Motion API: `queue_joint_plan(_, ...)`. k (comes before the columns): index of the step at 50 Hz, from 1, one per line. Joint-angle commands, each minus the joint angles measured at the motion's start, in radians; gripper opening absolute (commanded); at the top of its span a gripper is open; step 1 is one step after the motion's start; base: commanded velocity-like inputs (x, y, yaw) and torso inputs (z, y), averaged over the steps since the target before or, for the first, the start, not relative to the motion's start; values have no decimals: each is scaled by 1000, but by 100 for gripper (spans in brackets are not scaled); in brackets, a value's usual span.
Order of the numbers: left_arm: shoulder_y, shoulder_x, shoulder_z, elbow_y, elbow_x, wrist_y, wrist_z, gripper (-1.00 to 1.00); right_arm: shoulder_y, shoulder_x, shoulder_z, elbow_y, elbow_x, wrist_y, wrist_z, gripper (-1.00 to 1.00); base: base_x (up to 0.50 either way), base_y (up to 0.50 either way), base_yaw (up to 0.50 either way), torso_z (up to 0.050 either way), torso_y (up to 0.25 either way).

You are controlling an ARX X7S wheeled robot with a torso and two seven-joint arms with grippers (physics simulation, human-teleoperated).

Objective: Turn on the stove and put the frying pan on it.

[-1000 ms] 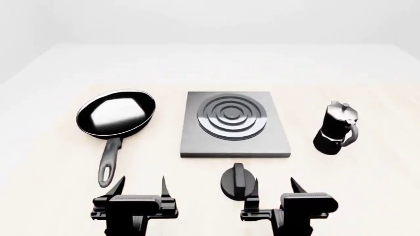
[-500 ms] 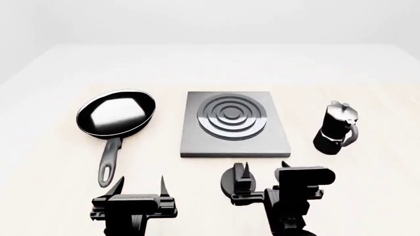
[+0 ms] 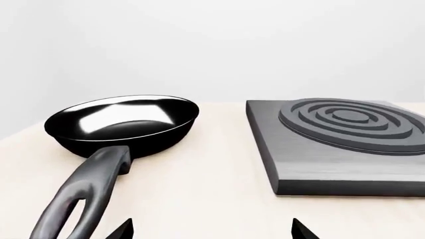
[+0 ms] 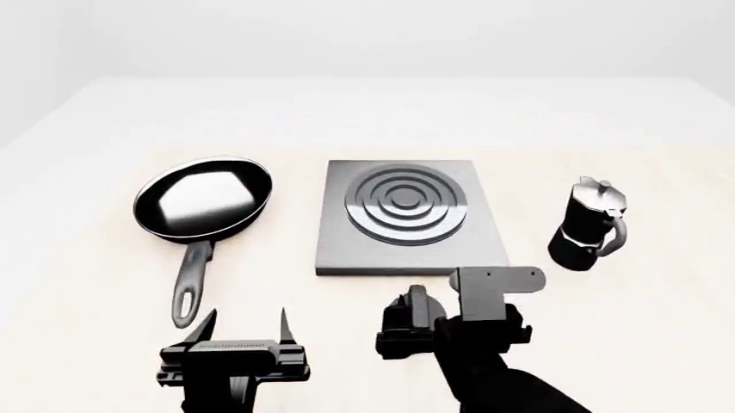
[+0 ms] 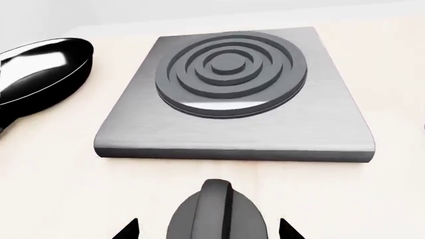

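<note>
The frying pan point(image 4: 203, 198) lies left of the stove point(image 4: 344, 249), its long dark handle point(image 4: 189, 280) pointing at me. The stove's ring burner point(image 4: 407, 205) is bare. The round black knob point(image 4: 402, 317) sits in front of the stove. My right gripper point(image 4: 419, 325) is open and tipped down over the knob. In the right wrist view the knob point(image 5: 218, 214) stands between the spread fingertips point(image 5: 129, 230), apart from both. My left gripper point(image 4: 247, 320) is open and empty, right of the handle's end. The left wrist view shows the pan point(image 3: 123, 119) and the stove point(image 3: 332, 149) ahead.
A black moka pot point(image 4: 586, 225) stands upright to the right of the stove. The pale table point(image 4: 103, 129) runs wide behind and to both sides. The pan's edge shows at the side of the right wrist view point(image 5: 40, 74).
My right gripper has moved forward and left and tipped down, from right of the knob to astride it. The left gripper, pan and stove have not moved.
</note>
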Motion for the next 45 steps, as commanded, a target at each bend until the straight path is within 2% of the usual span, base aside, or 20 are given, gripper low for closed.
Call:
queue_joint_plan(1, -2, -4, 6, -4, -5, 4, -6, 100, 48, -13, -4, 26, 33, 121, 67, 100, 0, 0, 0, 0, 0)
queue_joint_plan(15, -3, -11, 12, 2, -12, -2, -13, 100, 81, -17, -17, 9, 66, 230, 150, 100, 0, 0, 0, 0, 0)
queue_joint_plan(45, -8, -21, 27, -11, -21, 11, -24, 100, 75, 9, -73, 151, 77, 87, 139, 100, 0, 0, 0, 0, 0)
